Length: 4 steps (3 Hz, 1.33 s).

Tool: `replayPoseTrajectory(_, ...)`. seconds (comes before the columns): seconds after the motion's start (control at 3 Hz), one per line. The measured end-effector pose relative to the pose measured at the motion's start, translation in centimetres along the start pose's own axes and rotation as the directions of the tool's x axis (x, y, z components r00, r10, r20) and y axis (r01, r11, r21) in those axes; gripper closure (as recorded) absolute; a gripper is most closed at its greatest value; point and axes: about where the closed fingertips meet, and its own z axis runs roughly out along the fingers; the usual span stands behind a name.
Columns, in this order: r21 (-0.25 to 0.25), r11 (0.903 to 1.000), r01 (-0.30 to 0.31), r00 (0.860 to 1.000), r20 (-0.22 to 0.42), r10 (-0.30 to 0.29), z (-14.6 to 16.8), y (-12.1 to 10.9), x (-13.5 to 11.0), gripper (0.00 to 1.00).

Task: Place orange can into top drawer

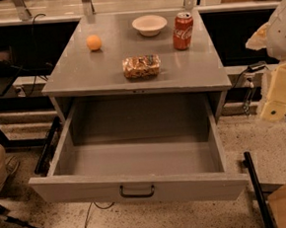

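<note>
Glossy mottled orange can [142,66] sideways, pale claw [276,106] far right

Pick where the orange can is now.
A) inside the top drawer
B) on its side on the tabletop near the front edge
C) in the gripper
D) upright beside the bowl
B: the orange can lies on its side on the tabletop, above the open top drawer, which holds nothing; the gripper is off to the table's right, apart from the can.
</note>
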Motion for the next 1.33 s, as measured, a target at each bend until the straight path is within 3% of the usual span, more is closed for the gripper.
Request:
replayPoseTrajectory(0.33,0.000,1.0000,0.000,1.000,0.000,0.000,0.0,0.0,0.0,0.00)
replayPoseTrajectory(0.67,0.061,0.9949,0.080,0.996,0.023,-0.081,1.1,-3.4,-1.9,0.00)
replayPoseTrajectory(1.0,0.167,0.9696,0.179,0.980,0.057,-0.191,2.9,-9.0,-5.7,0.00)
replayPoseTrajectory(1.33,0.224,0.9403,0.256,0.957,0.077,-0.279,5.3,-14.4,-10.5,0.00)
